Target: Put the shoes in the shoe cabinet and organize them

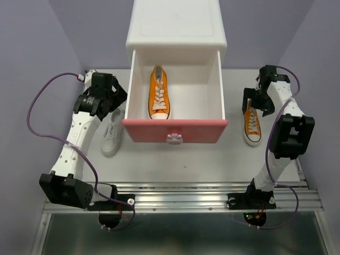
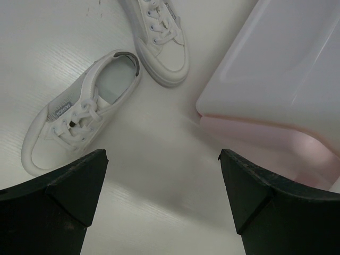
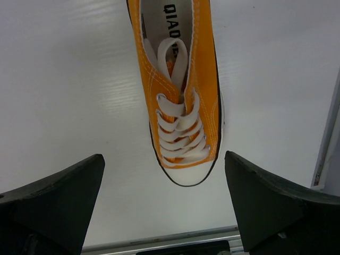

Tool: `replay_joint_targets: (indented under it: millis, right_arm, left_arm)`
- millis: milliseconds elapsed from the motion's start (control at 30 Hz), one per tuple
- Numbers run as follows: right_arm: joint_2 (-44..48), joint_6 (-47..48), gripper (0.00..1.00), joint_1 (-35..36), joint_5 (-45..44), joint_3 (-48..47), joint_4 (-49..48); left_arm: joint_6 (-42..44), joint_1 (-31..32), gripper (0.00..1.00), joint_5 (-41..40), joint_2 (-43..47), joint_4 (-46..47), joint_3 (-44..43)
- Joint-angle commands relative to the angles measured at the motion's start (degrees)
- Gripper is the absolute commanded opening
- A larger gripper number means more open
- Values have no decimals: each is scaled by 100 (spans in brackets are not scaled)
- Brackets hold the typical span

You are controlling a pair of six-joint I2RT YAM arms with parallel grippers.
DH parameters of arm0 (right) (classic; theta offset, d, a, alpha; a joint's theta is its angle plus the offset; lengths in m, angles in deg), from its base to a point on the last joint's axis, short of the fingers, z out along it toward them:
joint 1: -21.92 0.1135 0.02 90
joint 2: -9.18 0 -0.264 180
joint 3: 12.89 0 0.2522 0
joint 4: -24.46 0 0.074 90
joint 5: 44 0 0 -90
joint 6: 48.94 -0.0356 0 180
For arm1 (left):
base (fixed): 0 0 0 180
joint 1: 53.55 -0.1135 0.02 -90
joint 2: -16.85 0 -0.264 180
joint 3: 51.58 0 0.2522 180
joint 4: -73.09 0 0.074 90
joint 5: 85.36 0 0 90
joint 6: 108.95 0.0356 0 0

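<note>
The shoe cabinet (image 1: 176,26) stands at the back, its pink-fronted drawer (image 1: 175,130) pulled out. One orange shoe (image 1: 159,93) lies inside it, toe toward me. The other orange shoe (image 1: 252,125) (image 3: 180,106) lies on the table right of the drawer. My right gripper (image 1: 256,109) (image 3: 163,158) hangs open above it, its fingers either side of the toe. Two white shoes (image 2: 79,119) (image 2: 162,42) lie left of the drawer; the top view shows only one white shoe (image 1: 112,135). My left gripper (image 1: 118,101) (image 2: 162,154) is open and holds nothing, over bare table beside the drawer corner (image 2: 265,90).
A white bunny knob (image 1: 174,139) sticks out from the drawer front. A metal rail (image 1: 180,194) (image 3: 159,244) runs along the table's near edge. Purple walls close in on both sides, and the cables loop beside each arm.
</note>
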Motion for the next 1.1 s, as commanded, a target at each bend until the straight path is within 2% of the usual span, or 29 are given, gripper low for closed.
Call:
replay_joint_targets:
  millis: [0, 300, 433, 500, 600, 767, 800, 833, 900, 933, 1000, 1067]
  right_arm:
    - [-365, 99, 100, -14, 269, -124, -387]
    - [-920, 37, 95, -66, 225, -248, -546]
    - [-921, -42, 87, -198, 172, 6, -633]
    - [-868, -42, 75, -259, 224, 147, -660]
    - [-754, -77, 63, -260, 190, 270, -739]
    - [-727, -51, 60, -312, 84, 543, -827]
    - [-745, -51, 56, -312, 67, 569, -862]
    - [-745, -77, 41, -312, 66, 570, -880]
    - [-736, -139, 23, -312, 110, 526, -932]
    - [-719, -191, 11, -312, 215, 482, -941]
    - [-640, -305, 3, -312, 251, 307, -933]
    - [-412, -481, 1, -312, 251, 201, -959]
  left_arm:
    - [-18, -30, 99, -45, 177, -8, 79]
    - [17, -31, 99, -98, 54, -26, 53]
    - [17, -30, 99, -90, -25, -35, 26]
    - [-9, -22, 99, -72, -78, -52, 9]
    - [-27, -22, 99, -72, -104, -44, 0]
    - [-27, -22, 99, -151, -148, -96, -61]
    - [-18, -22, 99, -160, -148, -96, -79]
    - [-27, -22, 99, -160, -157, -114, -88]
    - [-9, -22, 99, -160, -183, -123, -114]
    - [-18, -22, 99, -168, -192, -140, -123]
    - [-18, -22, 99, -177, -210, -175, -149]
    - [-9, -22, 99, -177, -262, -219, -219]
